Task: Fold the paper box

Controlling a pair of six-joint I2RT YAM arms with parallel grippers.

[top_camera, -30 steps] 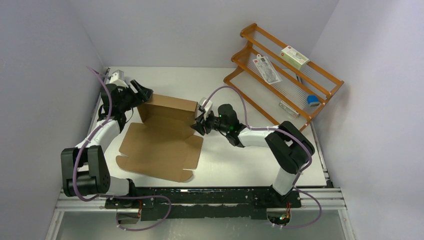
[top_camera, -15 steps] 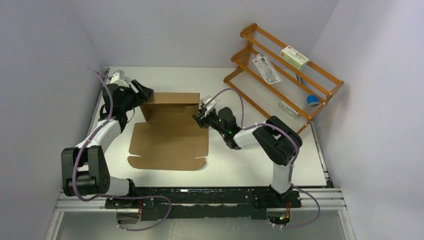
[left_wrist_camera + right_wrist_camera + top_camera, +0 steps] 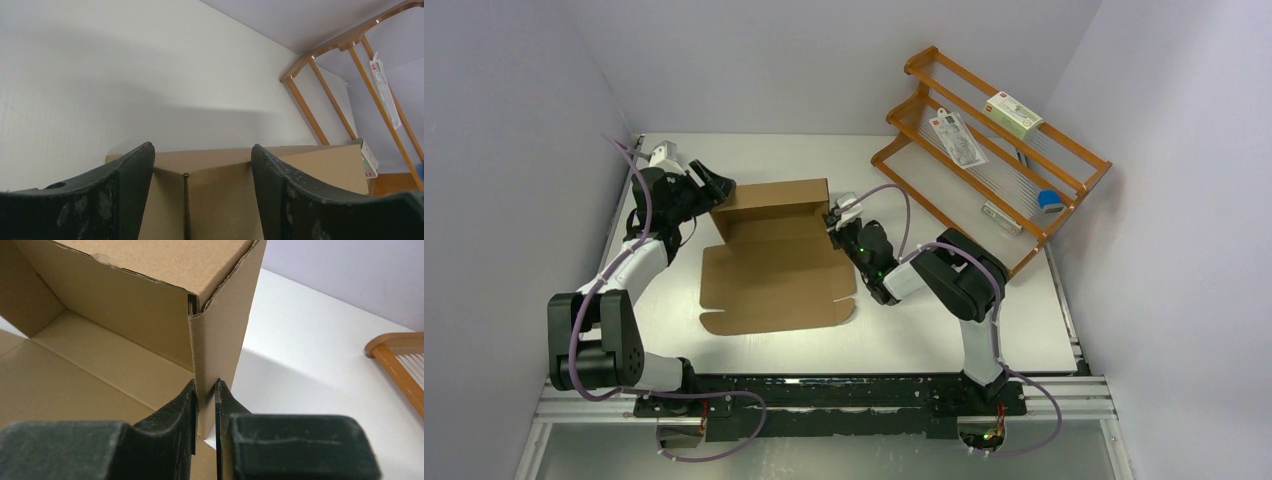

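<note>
Paper box (image 3: 774,270): plain brown cardboard, mid-table, slightly left of centre. Half-formed: far wall upright, short side walls up at both ends, big panel w/ notched tabs lying flat on table (image 3: 944,330) toward near edge.

Right tool (image 3: 205,387) at box's far-right corner. Fingers almost together, pinching the near edge of the upright right side wall; cardboard sits in the thin gap btwn them.

Left tool (image 3: 202,150) at far-left corner, up at top-edge height. Fingers spread wide, corner crease btwn them, nothing gripped.

Far right: orange wooden rack (image 3: 984,150) leaning at the wall. Holds small white carton (image 3: 1012,112) on top rail, flat packet (image 3: 959,138) below it, blue item (image 3: 1050,200) lower right.
</note>
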